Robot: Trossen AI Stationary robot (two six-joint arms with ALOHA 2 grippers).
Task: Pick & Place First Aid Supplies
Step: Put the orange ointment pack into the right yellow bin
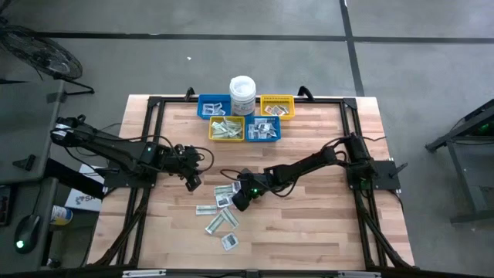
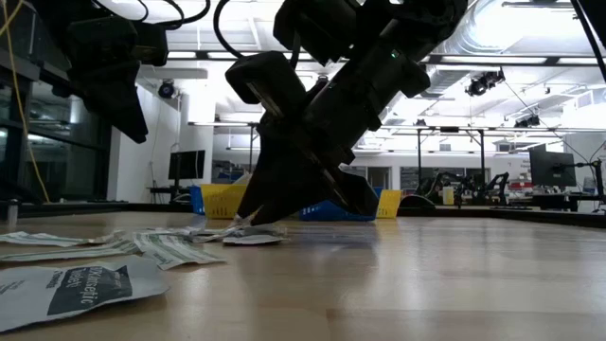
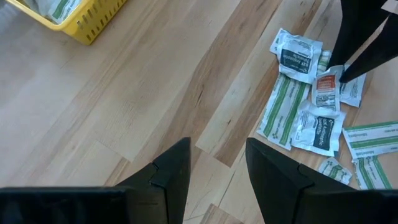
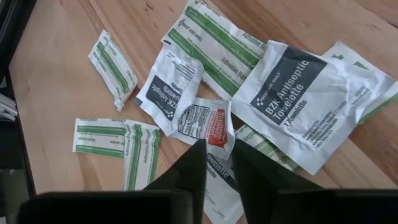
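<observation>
From above, the right gripper (image 1: pixel 241 199) sits low over the scattered packets (image 1: pixel 220 208) while the left gripper (image 1: pixel 191 181) waits half-open nearby; its wrist view shows 2 fingers narrowing on a red-printed packet (image 4: pixel 208 124), so a clean pinch and lift likely comes next.

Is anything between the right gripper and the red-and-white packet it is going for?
Nothing visible. The right gripper is down on the pile, its fingers straddling the red-and-white packet, which lies on top of the neighbouring packets. The left gripper hangs clear.
</observation>
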